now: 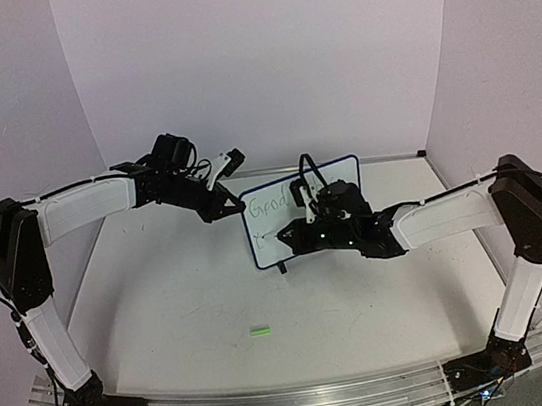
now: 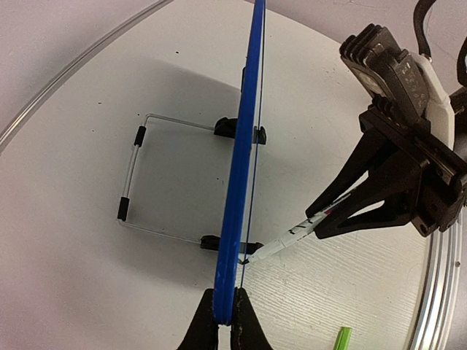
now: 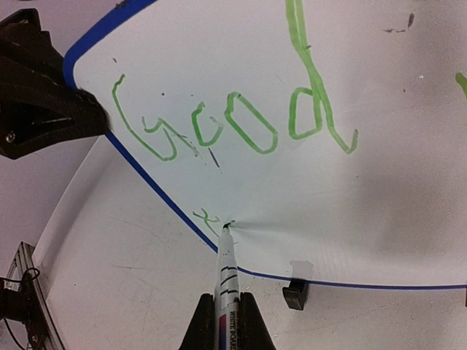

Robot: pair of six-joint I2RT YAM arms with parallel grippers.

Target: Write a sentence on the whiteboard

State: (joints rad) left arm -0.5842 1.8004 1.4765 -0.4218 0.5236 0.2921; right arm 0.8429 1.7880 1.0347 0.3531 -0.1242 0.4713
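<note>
Right wrist, whiteboard (image 3: pixel 365 189), green "Good" (image 3: pixel 314 87), left jaws grip rim (image 3: pixel 169 198), right jaws grip marker (image 3: pixel 226 284)

Left arm (image 1: pixel 84 204) goes up from its base, elbow high at far left, forearm reaching right toward centre. Left gripper (image 2: pixel 225 324) is closed, fingers pinching the whiteboard (image 2: pixel 241 146) by its edge. Right arm (image 1: pixel 444 214) has its elbow high at far right, forearm reaching left and low. Right gripper (image 3: pixel 226 324) is clamped on the marker (image 3: pixel 225 270). The two grippers are near each other, not touching.
</note>
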